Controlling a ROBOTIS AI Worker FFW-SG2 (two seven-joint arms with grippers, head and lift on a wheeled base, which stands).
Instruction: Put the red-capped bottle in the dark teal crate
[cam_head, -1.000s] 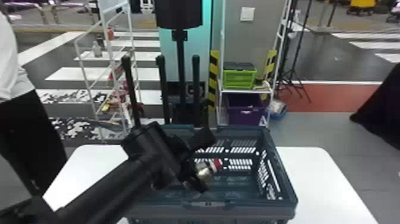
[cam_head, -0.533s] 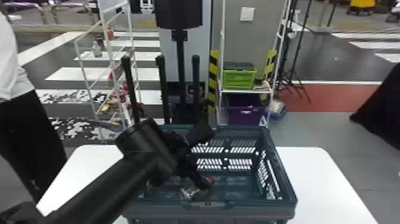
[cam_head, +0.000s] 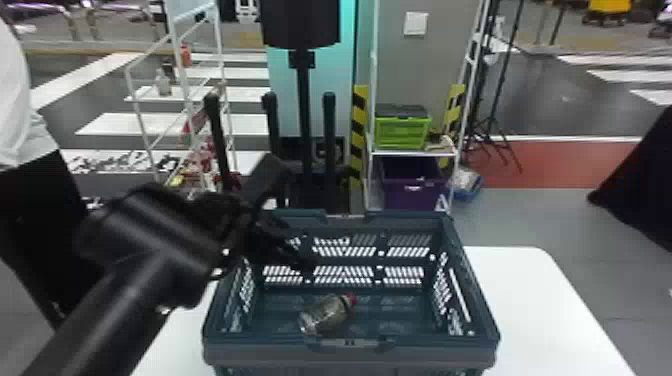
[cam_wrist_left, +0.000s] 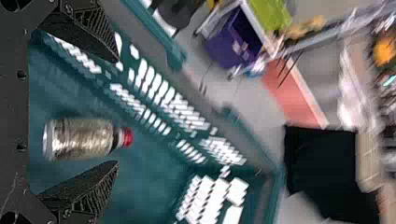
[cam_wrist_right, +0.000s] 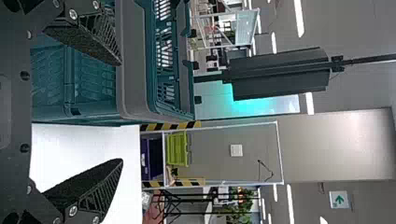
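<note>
The red-capped bottle (cam_head: 325, 316) lies on its side on the floor of the dark teal crate (cam_head: 260, 354), nearer the crate's front wall than its back one, with the red cap (cam_wrist_left: 127, 137) aimed toward the crate's far right. The crate stands on the white counter (cam_head: 540, 305).

The left gripper (cam_wrist_left: 117, 112) is above the crate's left part, jaws spread wide with nothing between them; the right gripper (cam_wrist_right: 121, 112) waits by the crate's near right side, its jaws also wide and empty.

The bottle is probably light to moderate in weight, smooth enough to slip or roll, firm at cap and neck, and apt to give a little along its body if it is plastic. If it needs righting in the crate, the best hold is likely square across mid-body, with modest pressure; the cap offers too little to grip.
</note>
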